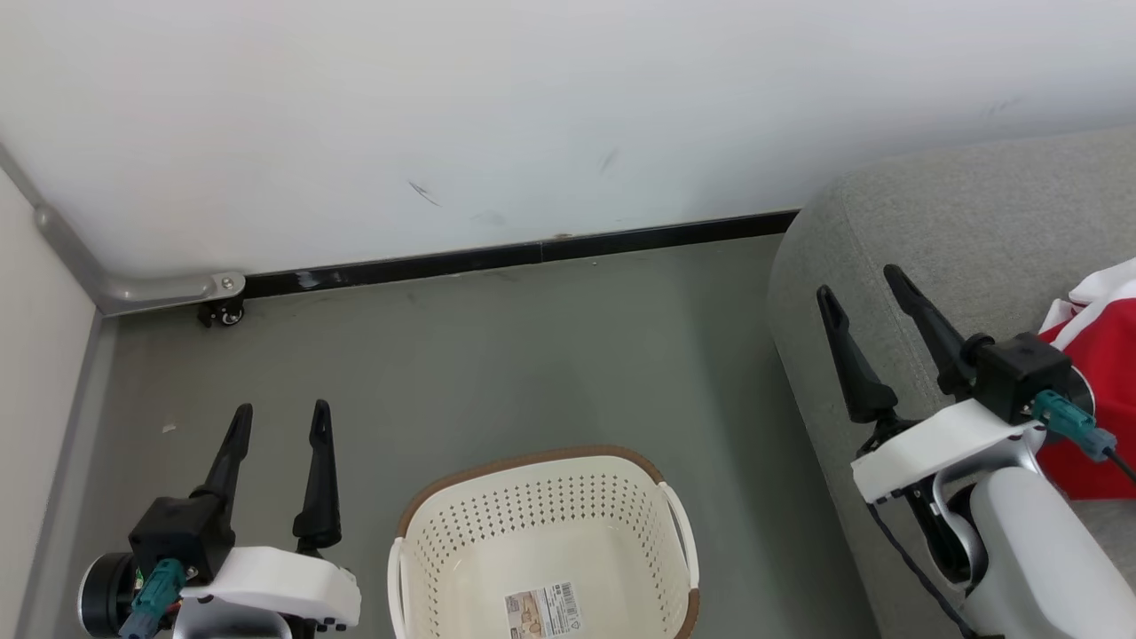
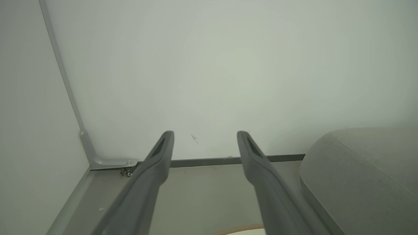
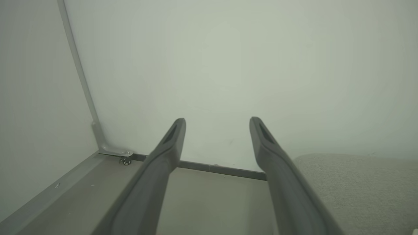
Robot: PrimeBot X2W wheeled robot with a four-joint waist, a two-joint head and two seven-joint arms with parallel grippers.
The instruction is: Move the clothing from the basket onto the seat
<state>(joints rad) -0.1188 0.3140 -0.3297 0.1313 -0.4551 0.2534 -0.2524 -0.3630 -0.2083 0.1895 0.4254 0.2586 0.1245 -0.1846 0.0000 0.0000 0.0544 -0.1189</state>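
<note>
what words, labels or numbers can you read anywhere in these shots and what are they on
Nothing can be read as text.
Sticker on the bottom of the basket: a barcode with small print, too small to read.
Clothing on the sofa: red and white, with no lettering on the part in view.

Even soft daylight, hazy wrist views, wide-angle bowing
</note>
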